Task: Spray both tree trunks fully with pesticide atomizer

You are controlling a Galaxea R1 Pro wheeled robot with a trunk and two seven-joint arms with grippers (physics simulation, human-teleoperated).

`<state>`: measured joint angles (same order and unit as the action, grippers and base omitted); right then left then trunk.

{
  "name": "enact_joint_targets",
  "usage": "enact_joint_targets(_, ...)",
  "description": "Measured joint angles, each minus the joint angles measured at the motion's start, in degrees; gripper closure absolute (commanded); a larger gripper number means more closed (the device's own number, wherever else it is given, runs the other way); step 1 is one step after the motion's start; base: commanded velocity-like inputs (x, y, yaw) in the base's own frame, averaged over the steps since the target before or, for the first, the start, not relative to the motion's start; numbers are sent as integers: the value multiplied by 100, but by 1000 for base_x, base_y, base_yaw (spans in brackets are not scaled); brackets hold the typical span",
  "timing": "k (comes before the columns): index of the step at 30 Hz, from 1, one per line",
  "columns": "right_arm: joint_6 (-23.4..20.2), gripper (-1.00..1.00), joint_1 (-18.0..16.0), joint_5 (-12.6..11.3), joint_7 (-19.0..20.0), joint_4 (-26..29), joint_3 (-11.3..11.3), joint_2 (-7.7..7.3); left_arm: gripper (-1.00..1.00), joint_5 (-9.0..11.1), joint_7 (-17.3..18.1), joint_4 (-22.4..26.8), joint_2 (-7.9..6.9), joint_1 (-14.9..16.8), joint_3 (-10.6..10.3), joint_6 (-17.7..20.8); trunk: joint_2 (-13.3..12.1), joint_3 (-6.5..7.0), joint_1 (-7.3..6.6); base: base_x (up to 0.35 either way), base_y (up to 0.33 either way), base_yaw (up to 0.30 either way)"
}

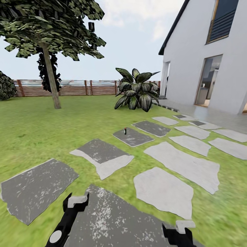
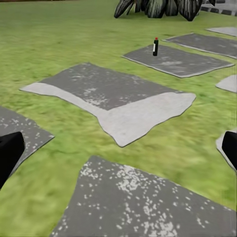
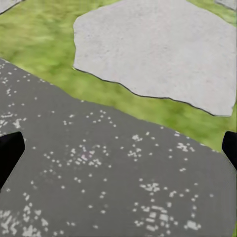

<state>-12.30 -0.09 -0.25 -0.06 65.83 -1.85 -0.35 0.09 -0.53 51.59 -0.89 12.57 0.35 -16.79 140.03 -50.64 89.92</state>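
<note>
The pesticide atomizer [image 1: 125,130] is a small dark bottle with a red top, standing upright on a grey stepping stone [image 1: 133,137] a few metres ahead in the garden. The left wrist view shows the atomizer [image 2: 155,47] far beyond the open fingers [image 2: 10,154]. One tree [image 1: 51,20] with a broad leafy crown stands at the back left, its straight trunk [image 1: 52,80] rising from the lawn. My left gripper [image 1: 77,200] and right gripper [image 1: 184,227] hang low at the front, both open and empty. In the right wrist view the open right gripper [image 3: 118,150] is above a dark stone.
Grey stepping stones [image 1: 103,156] cross the lawn toward a white house [image 1: 206,58] at the right. A large leafy plant [image 1: 137,91] stands beyond the atomizer. A brown slat fence [image 1: 79,88] closes the back, with a dark narrow tree [image 1: 44,70] behind the trunk.
</note>
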Motion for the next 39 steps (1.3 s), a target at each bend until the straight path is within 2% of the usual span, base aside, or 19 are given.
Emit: enact_joint_targets(39, 0, -100, 0, -1, -1, 0, 0, 0, -100, 0, 0, 0, 1, 0, 0, 0, 0, 0, 0, 335, 0, 0)
